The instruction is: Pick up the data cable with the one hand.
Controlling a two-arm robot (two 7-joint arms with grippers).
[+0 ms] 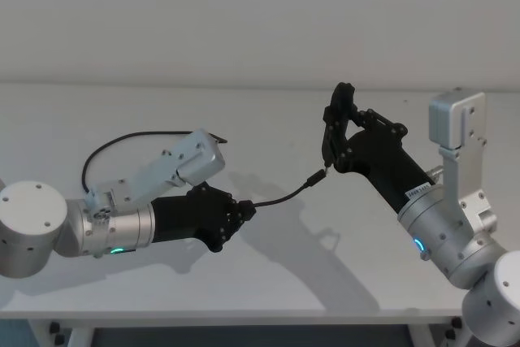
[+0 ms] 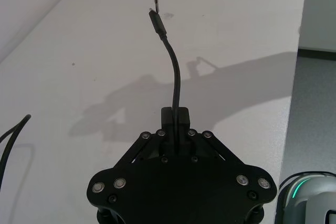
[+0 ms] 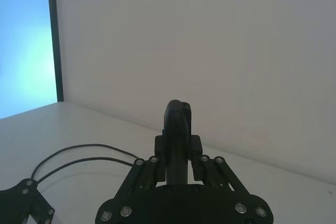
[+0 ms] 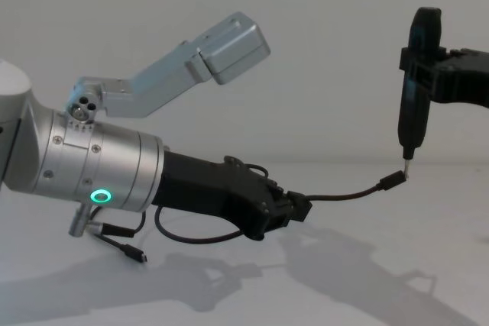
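We read the pick as basically done. The left gripper (image 1: 246, 210), a black angular plastic one on a thick silver wrist w/ a green ring light, has its jaws pressed together on the data cable (image 1: 280, 197), a long thin flexible black cable, a short way back from one end. From the jaws the cable arcs forward, clear of the white worktop (image 1: 268, 274) in the chest view, and ends in a slim black-and-metal plug (image 4: 391, 182) held in the air. The rest of the cable trails behind the left arm in a loop (image 1: 122, 142) toward the worktop's far side; we can't tell if that part lies flat or hangs.

The right gripper (image 1: 327, 158) sits further forward on the right side, jaws pinching a slim black upright tool (image 4: 416, 82) w/ a thin metal pin tip (image 4: 408, 156). The pin tip is just at the raised plug (touching or a hair apart, we can't say which).

What's left, in our judgement: little or nothing for the pick itself, maybe lifting the trailing length clear.

Count: one data cable, both plugs of it seen, two grippers, one pin tool. A black cable end w/ a slim black plug (image 4: 134, 253) shows under the left wrist; that's the data cable's other end, not a second cable.
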